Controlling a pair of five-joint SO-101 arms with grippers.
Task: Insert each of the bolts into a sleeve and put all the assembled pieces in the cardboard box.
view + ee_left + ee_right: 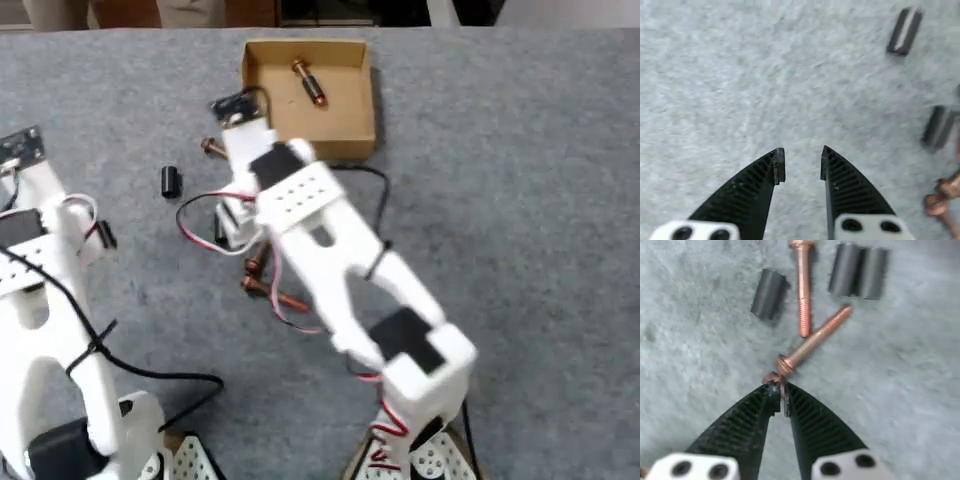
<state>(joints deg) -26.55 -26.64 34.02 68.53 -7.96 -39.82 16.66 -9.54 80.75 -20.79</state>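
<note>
Its wrist covering the fingers from above, the outstretched right arm (330, 240) has the right gripper (781, 392) clenched empty above the head of a copper bolt (812, 342) lying among sleeves (769, 294) on the grey mat (715, 75) near the cardboard box (345, 110), while the left gripper (802, 165) hangs released.

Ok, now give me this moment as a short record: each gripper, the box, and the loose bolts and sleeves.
left gripper: open, above the bare table, nothing between its fingers
right gripper: shut, empty, above the head end of a bolt that lies on the table
second bolt: loose, its tip close to another bolt
single sleeve: lying beside the second bolt, no bolt in it
pair of sleeves: side by side, no bolts in them
cardboard box: one assembled piece inside
</note>
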